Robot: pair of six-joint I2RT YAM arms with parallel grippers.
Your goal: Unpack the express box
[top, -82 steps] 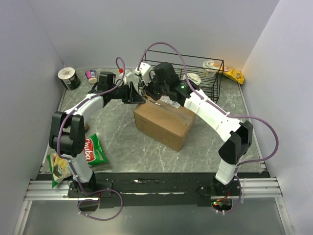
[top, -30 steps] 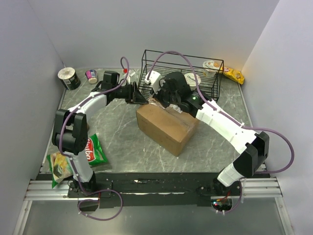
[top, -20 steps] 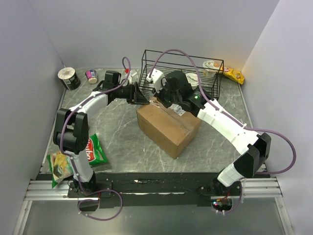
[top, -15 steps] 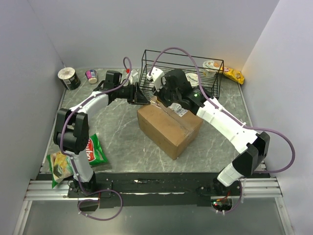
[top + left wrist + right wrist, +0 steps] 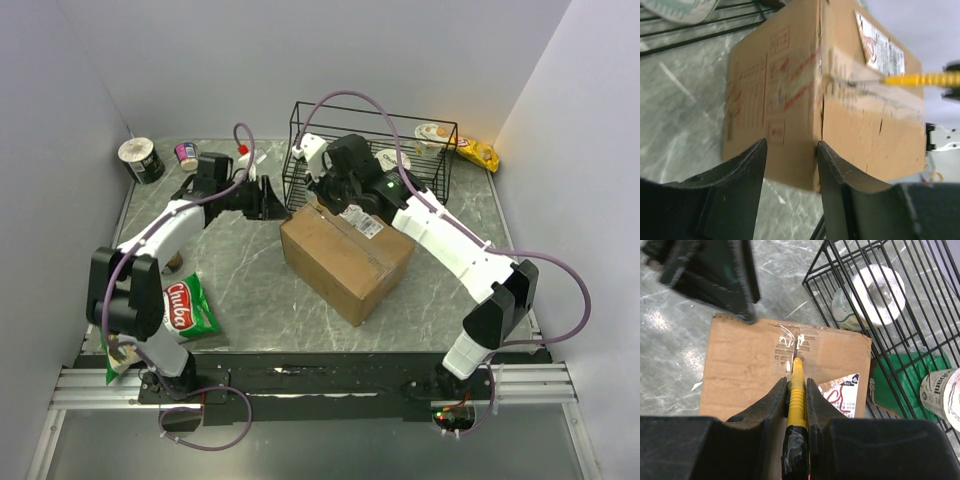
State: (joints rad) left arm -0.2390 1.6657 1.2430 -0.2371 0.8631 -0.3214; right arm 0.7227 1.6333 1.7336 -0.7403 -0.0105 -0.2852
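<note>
The right tool [image 5: 796, 383] is clamped narrow on a yellow box cutter [image 5: 797, 410]. Just past its fingers the blade tip sits on the taped seam of the express box [image 5: 750, 370], where the tape looks torn and whitened, a detail only the right wrist view shows. The white label [image 5: 842, 390] lies just right of the blade, and the wire basket [image 5: 832, 255] stands beyond it.

The box stands mid-worktop, its long axis and seam running back under the right tool toward that arm's base. A slit would probably be drawn that way, so the right arm is the one placed to cut.

The left tool [image 5: 791, 150] is about half open and empty. The top edge of the box's short end lies just ahead of its fingers. The overhead and left wrist views suggest it is beside the far-left corner rather than gripping it; I cannot tell whether it touches.
</note>
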